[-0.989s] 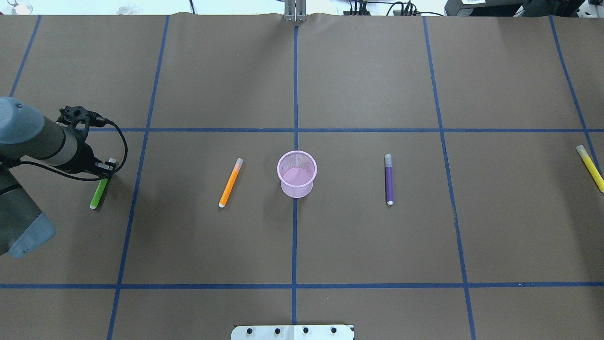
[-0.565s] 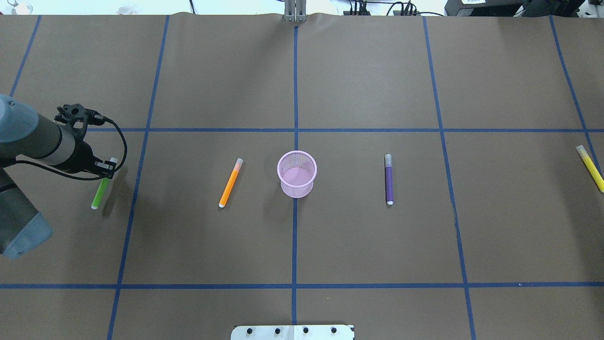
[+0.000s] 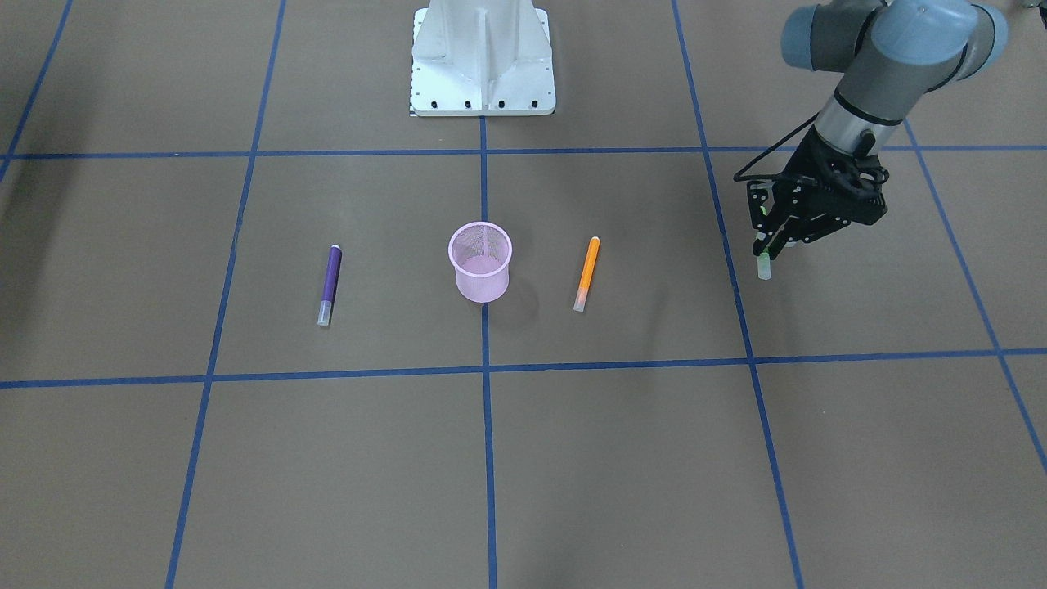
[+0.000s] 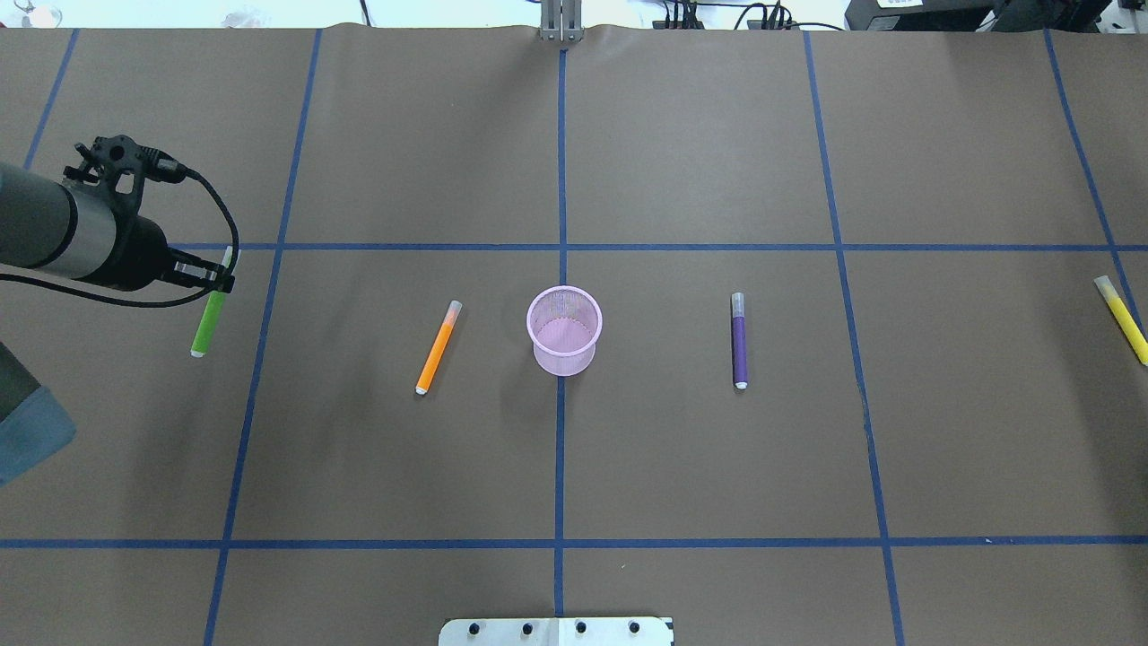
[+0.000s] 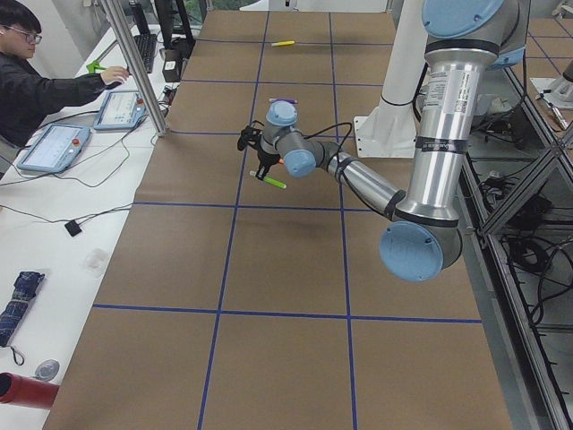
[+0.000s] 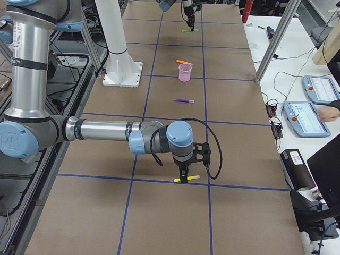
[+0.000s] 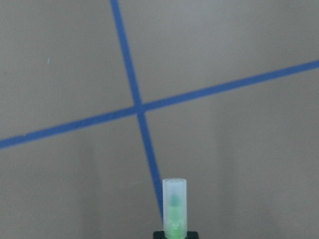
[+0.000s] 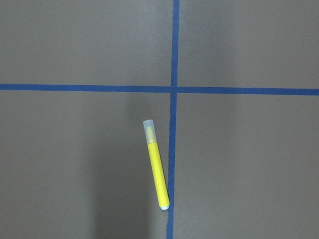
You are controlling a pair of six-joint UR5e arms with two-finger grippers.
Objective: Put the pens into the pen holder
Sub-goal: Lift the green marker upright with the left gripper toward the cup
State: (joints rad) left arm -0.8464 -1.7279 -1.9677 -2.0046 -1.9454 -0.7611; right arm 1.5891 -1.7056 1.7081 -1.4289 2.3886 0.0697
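L hand grips green pen — held clear of table

— Where, the pen holder?
— Stands upright at the middle of the worktop.
— And around it?
— Has a first pen near its left, a second pen near its right, a third pen at the far right edge. Far left, a fourth pen in the left pincer, off the worktop.

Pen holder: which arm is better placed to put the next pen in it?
Left. The left gripper grips the green pen; the yellow pen by the right arm lies ungripped on the table.
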